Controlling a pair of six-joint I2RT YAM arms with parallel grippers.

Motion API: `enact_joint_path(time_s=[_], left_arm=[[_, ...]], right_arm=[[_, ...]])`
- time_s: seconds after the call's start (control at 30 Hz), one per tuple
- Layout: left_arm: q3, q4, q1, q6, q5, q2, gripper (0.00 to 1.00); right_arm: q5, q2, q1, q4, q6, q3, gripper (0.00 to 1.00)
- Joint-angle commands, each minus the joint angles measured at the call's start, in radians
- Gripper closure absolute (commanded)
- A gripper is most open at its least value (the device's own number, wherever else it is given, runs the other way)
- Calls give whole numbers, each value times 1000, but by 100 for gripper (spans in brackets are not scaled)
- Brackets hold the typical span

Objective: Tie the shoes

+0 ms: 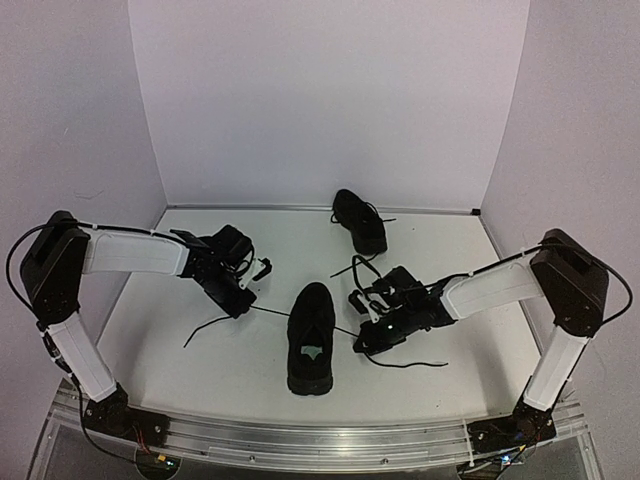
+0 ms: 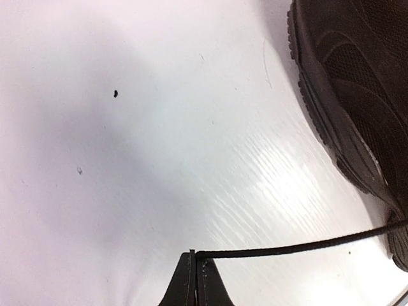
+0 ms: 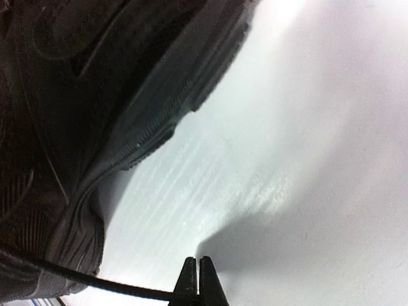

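The near shoe (image 1: 311,338) sits mid-table between the arms, with the far shoe (image 1: 360,220) well behind it; the left gripper (image 2: 196,260) is pressed together on the left lace (image 2: 299,245); the right gripper (image 3: 197,264) likewise pinches the right lace (image 3: 95,280); to cross them well, I judge both pulls should be even and low, so that neither thin lace slips free and the shoe does not drag.

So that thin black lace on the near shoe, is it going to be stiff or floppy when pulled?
Likely floppy: the lace tail lies in a limp curve on the table. Under tension it should pull straight, as between the left hand and the near shoe. Thin and smooth-looking, it may slip from a pinch.
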Motion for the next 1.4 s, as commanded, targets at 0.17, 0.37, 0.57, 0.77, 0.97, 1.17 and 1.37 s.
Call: enact_joint_path(time_s=[0.17,0.37,0.57,0.77,0.97,1.17,1.37], left_arm=[[-78,82,-24,46,140,-151,100],[-61,151,-42,73,220,-131,72],[-63,167,-54,84,187,-164,46],[-159,321,-56,37,64,-351,2],[-135,309,-54,-13,-145,-350,1],[-66,227,-56,172,166,-238,0],[-180,429,-57,330,330,-181,4]], right_arm=[[-76,-49,-26,-15,-20,-16,100],[-180,-45,-26,5,-47,47,75],[-181,-114,-25,-10,-48,52,41],[-118,-234,-26,-73,-55,59,17],[78,-383,-26,-91,-60,49,2],[278,-466,-26,-81,-19,63,2],[339,-533,-26,-14,15,39,2]])
